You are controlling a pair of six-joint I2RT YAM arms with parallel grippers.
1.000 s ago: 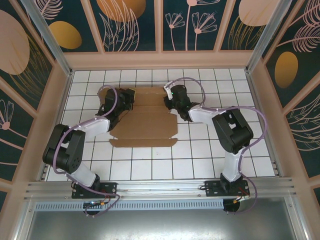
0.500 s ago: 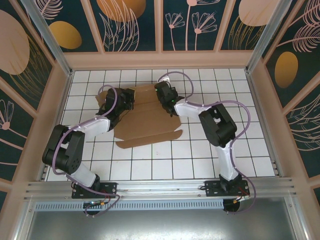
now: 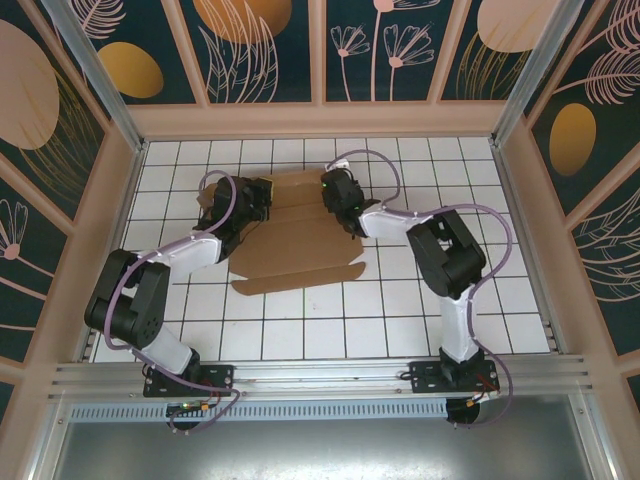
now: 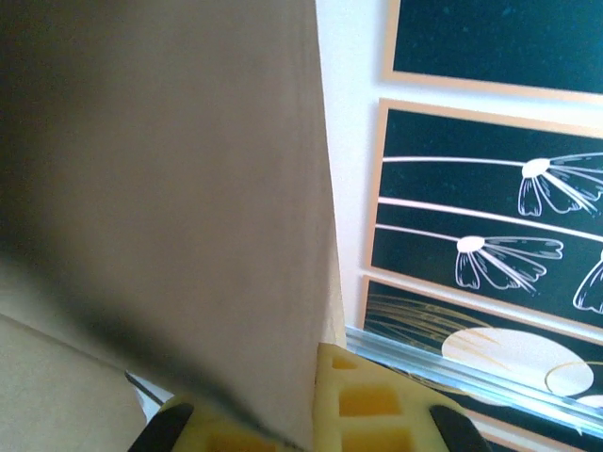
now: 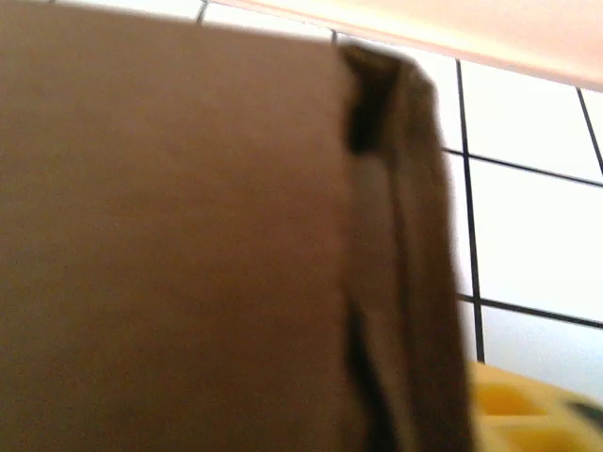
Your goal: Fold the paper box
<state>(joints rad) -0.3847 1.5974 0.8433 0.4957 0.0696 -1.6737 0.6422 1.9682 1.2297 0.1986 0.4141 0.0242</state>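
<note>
Grip, left: my left gripper [image 3: 254,194] is clenched on a raised flap at the far-left corner of the paper box [image 3: 295,250]. In the left wrist view the brown sheet runs down into the jaws, beside a yellow finger pad [image 4: 363,400].

Grip, right: my right gripper [image 3: 335,192] sits over the far-right part of the box. Its wrist camera is pressed close to a cardboard panel with a folded edge and slots. One yellow pad [image 5: 528,405] peeks in at the lower right. These jaws are parted and still opening; I cannot tell whether they hold anything.

Position: the box lies mostly flat and unfolded on the white tiled table [image 3: 400,320], toward the far middle, between my two wrists. It sits a little askew to the tile lines. Its long narrow front flap points toward my bases.

Handling, as I judge it:
- Light. One arm can drag or swing the whole sheet, so one side needs pinning while the other folds.
- Stiff across each panel, but it gives readily along the creases, so it should fold where scored.
- The surface looks smooth and may slide on the tiles and in the pads.
- Tabs and slot edges look like the weak points, and a hard pinch there could crumple them.

Best hold: on a flap's free edge, close to its crease and away from the tabs.
</note>
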